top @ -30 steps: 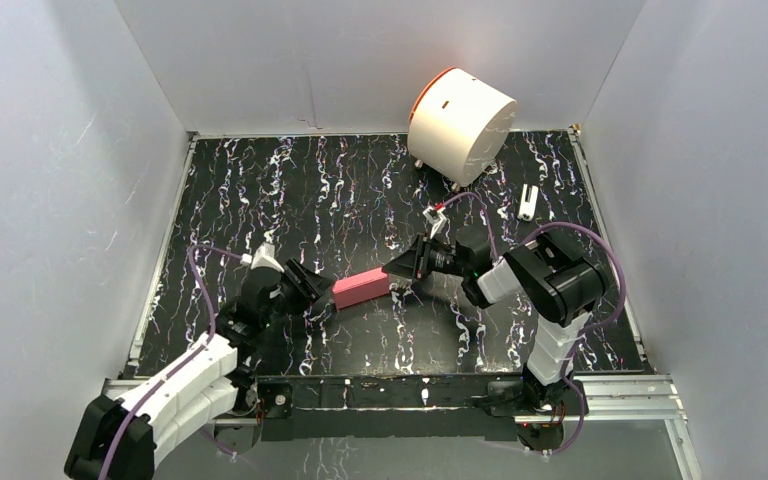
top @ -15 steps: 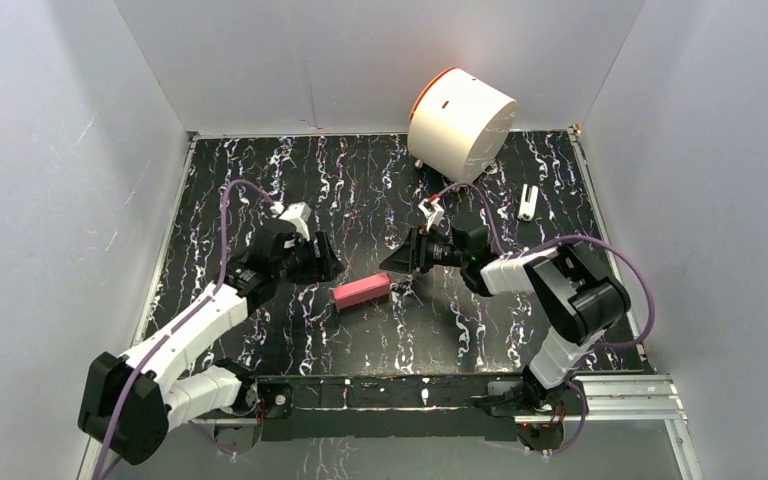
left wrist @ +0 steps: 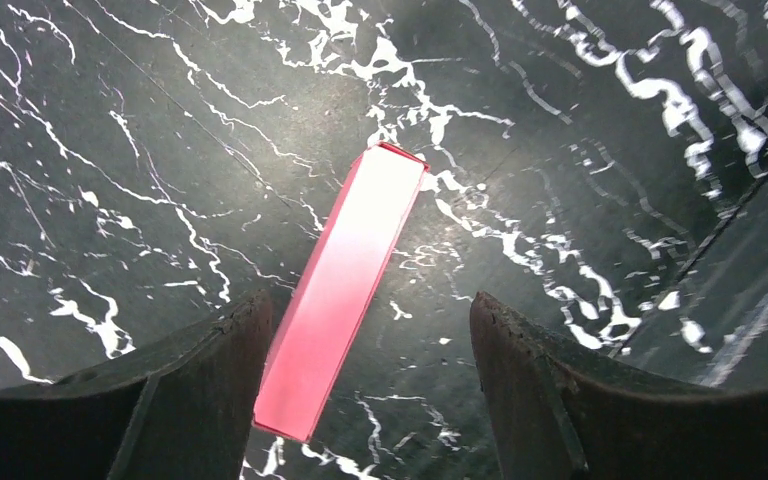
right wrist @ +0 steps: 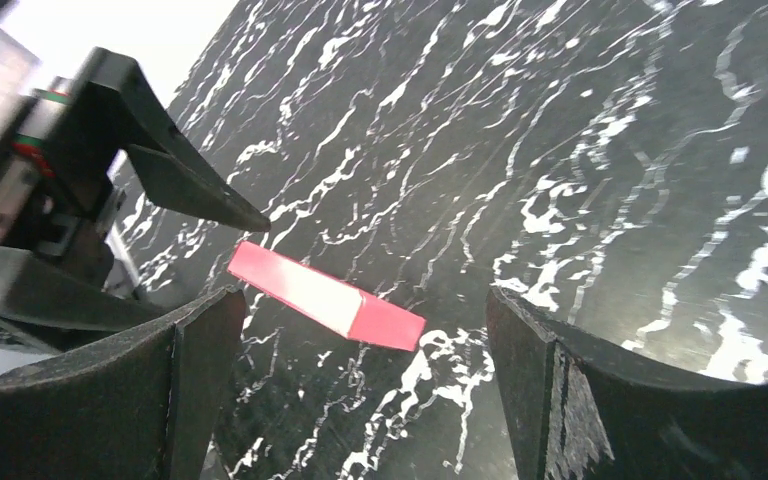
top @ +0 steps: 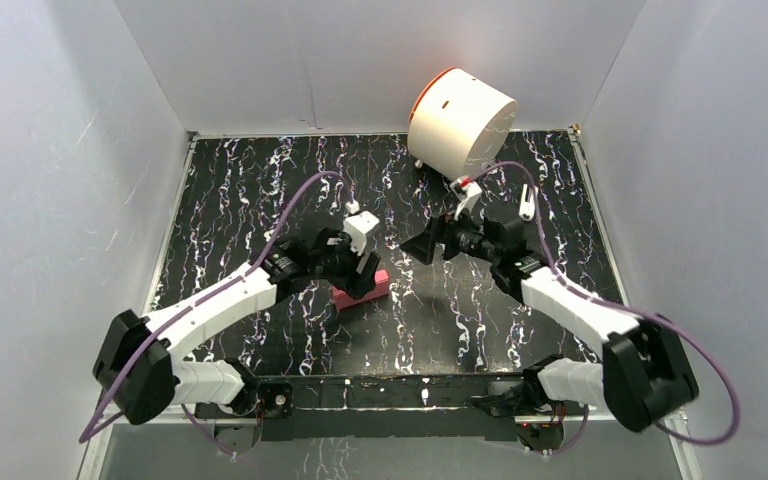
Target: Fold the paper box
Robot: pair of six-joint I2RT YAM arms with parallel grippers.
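Paper box (left wrist: 345,300) whole from left wrist, partly under left gripper (top: 360,272) overhead

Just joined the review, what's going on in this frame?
The paper box lies on the black marbled table, folded into a slim rectangle and held by neither arm. The left gripper hovers right over it, open, with a finger on either side. The right gripper, also open, faces it from the right, clear of it.
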